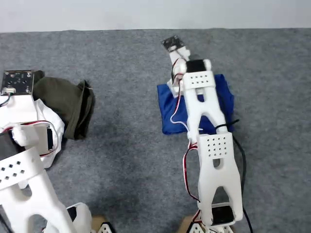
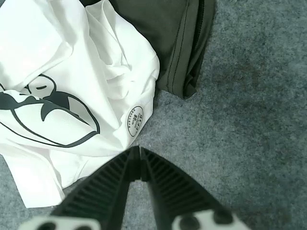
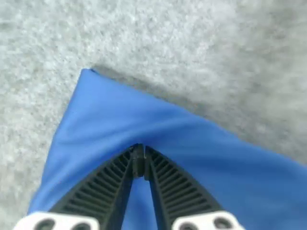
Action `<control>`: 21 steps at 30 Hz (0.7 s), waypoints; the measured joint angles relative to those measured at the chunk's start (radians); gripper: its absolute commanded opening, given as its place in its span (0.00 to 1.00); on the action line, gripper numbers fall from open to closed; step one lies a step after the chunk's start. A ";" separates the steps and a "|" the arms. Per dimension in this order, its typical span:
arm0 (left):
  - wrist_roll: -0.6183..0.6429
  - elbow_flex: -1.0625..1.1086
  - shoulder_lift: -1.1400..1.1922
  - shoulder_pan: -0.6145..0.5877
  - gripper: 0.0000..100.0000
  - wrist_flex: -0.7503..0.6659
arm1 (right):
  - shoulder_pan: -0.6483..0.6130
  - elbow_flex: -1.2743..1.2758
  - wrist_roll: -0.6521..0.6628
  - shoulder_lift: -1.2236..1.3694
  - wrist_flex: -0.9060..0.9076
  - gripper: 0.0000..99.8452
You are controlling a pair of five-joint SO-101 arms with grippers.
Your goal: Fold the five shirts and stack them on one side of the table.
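Note:
A folded blue shirt (image 1: 167, 114) lies near the table's middle, partly under my right arm. My right gripper (image 3: 138, 155) is shut on the blue shirt (image 3: 206, 158), pinching a fold of cloth close to one corner. At the table's left lies a crumpled white shirt (image 2: 57, 72) with a black graphic, and a folded olive shirt (image 1: 63, 97) sits beside it, partly overlapped by the white one. My left gripper (image 2: 139, 155) is shut and holds nothing; it hovers over the grey table just off the white shirt's edge. The olive shirt (image 2: 177, 38) lies beyond it.
The grey felt table surface (image 1: 121, 160) stretches bare between the two arms and on the far right (image 1: 277, 97). A pale wall runs along the table's far edge.

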 measured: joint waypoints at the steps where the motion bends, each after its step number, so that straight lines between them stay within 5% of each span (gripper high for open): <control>1: 0.000 0.000 0.000 0.000 0.01 0.000 | 0.021 -0.018 0.000 -0.003 0.021 0.01; 11: 0.000 0.000 0.000 0.000 0.01 0.000 | 0.262 -0.038 0.021 0.052 -0.044 0.01; 21: 0.000 0.000 0.000 0.000 0.01 0.000 | 0.288 -0.295 0.078 0.101 0.129 0.01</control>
